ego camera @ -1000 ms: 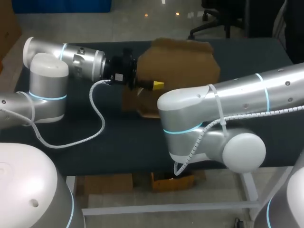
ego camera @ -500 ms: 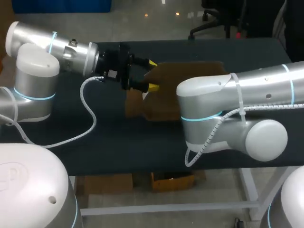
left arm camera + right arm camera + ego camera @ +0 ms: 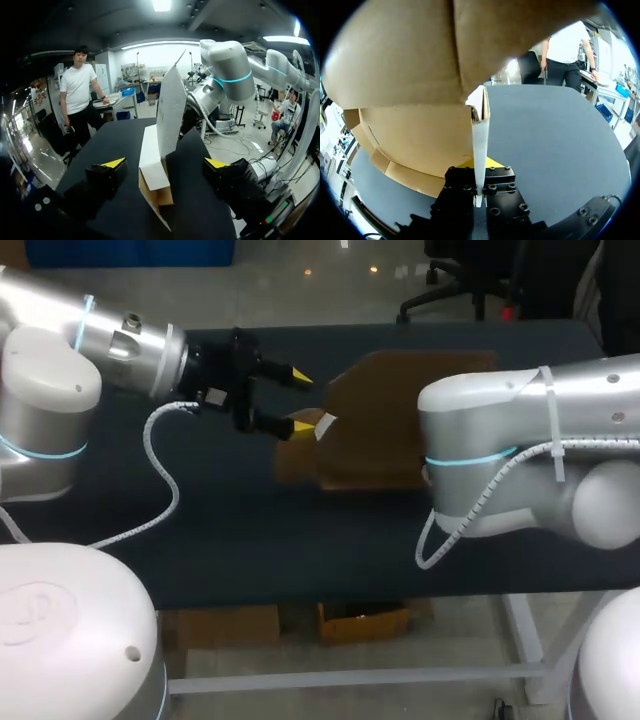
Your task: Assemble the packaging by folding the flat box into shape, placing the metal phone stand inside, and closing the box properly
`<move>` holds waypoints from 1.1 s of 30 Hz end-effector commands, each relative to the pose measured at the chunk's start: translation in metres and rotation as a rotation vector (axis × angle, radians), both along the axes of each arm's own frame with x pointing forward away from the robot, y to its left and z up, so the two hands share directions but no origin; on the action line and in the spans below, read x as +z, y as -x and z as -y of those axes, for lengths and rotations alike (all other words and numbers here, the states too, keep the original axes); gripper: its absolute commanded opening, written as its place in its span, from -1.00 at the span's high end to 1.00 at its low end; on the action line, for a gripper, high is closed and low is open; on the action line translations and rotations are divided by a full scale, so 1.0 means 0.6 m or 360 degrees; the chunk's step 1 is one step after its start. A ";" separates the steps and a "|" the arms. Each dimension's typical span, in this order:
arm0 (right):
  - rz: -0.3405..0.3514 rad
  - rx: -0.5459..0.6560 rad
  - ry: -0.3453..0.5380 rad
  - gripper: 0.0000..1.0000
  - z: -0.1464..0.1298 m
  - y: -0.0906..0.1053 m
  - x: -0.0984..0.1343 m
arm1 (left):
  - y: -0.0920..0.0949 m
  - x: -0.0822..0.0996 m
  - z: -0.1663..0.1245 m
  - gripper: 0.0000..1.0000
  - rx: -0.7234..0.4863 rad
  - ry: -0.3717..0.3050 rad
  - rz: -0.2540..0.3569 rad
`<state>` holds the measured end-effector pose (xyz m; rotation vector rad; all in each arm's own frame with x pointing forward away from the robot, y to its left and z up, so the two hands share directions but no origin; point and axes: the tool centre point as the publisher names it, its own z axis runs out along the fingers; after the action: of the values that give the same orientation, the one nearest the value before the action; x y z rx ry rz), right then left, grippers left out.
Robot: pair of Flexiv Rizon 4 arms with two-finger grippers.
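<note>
The brown cardboard box (image 3: 375, 425) stands half folded on the dark table, one wide flap raised. My left gripper (image 3: 302, 400) is at the box's left end, open wide, its yellow tips above and below the end flap. In the left wrist view the box (image 3: 156, 172) sits ahead in the gap of the left gripper (image 3: 165, 163), touching neither finger. My right arm (image 3: 500, 445) covers the box's right side. In the right wrist view the right gripper (image 3: 480, 175) is shut on the thin edge of a cardboard panel (image 3: 480, 135). No phone stand shows.
A white coiled cable (image 3: 165, 455) hangs from my left arm over the table's left part. The bulky right elbow (image 3: 600, 505) sits over the table's right front. Bare dark table (image 3: 250, 530) lies in front of the box.
My left gripper has opened and drawn back left off the box. The right arm has moved right, and the box has gone with it.
</note>
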<state>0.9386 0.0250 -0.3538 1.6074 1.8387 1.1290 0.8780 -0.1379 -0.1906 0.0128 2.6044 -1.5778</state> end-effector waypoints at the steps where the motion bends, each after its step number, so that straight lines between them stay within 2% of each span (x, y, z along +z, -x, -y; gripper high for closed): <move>1: -0.0146 0.0266 -0.0147 1.00 0.015 -0.003 0.015 | 0.004 0.011 -0.017 -1.00 -0.0007 -0.0032 -0.0005; 9: -0.0210 0.0357 -0.0173 1.00 0.020 -0.004 0.031 | 0.007 0.017 -0.046 -1.00 0.0009 -0.0091 -0.0011; 19: -0.0374 0.0487 -0.0178 1.00 0.015 -0.012 0.056 | 0.010 0.019 -0.086 -1.00 -0.0014 -0.0197 -0.0065; 26: -0.0564 0.0536 -0.0123 1.00 0.015 -0.010 0.067 | 0.006 0.020 -0.106 -1.00 -0.0044 -0.0253 -0.0100; 33: -0.0765 0.0648 -0.0130 1.00 0.013 -0.009 0.075 | 0.000 0.016 -0.116 -1.00 -0.0092 -0.0307 -0.0164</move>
<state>0.9431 0.0237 -0.3166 1.5975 2.1190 1.3417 0.8701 -0.0695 -0.1842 0.0060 2.8121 -1.3796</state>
